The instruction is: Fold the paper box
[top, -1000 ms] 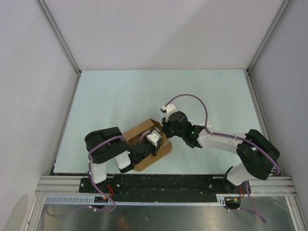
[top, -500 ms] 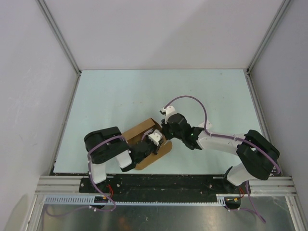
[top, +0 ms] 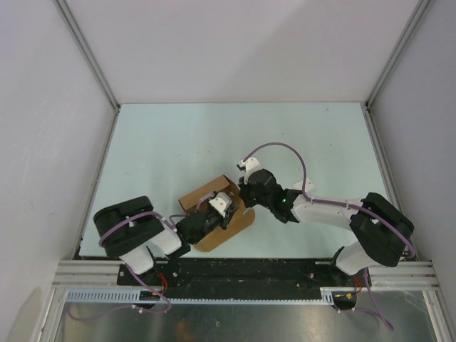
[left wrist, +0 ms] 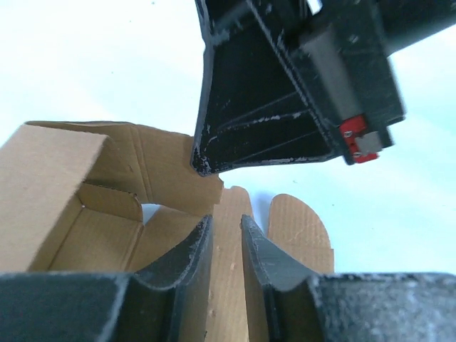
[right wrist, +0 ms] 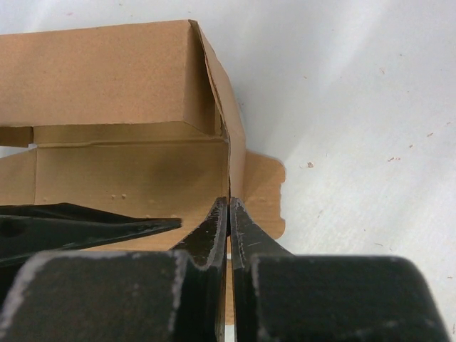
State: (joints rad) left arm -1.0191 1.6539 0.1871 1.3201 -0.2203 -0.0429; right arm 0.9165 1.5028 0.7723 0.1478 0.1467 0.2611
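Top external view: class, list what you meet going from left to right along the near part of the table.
Left arm's dark elbow → left tool on the paper box → right tool → right arm's dark elbow.

one paper box (top: 211, 201), two arms, a left hand (top: 226, 211) and a right hand (top: 240, 197).

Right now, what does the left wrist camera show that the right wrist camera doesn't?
Only the left wrist view shows the left gripper slightly open with nothing between its fingers, the open inside of the paper box, and the right gripper's outside above it. Only the right wrist view shows the right gripper pinched shut on a thin side wall's edge, with a closed top panel behind. Both show the tan box on the pale table.
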